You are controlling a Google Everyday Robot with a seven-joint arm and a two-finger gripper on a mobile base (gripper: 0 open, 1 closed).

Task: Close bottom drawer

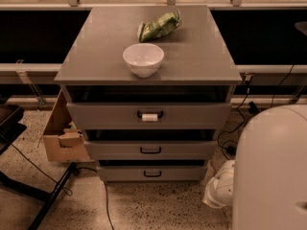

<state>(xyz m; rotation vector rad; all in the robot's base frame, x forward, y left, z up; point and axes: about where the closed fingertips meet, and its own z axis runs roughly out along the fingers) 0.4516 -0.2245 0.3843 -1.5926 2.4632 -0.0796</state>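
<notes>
Grey bottom drawer (152,172) sticks out a bit; our claw (218,191) sits low just right of it, we can't tell if it's spread.

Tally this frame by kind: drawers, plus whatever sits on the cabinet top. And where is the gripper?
Grey drawers: 3 (white-tagged top drawer, middle drawer, short bottom drawer)
Round white bowl: 1
Crumpled green snack bag: 1
Total: 5
Gripper: out of sight; white robot arm fills lower right.
</notes>
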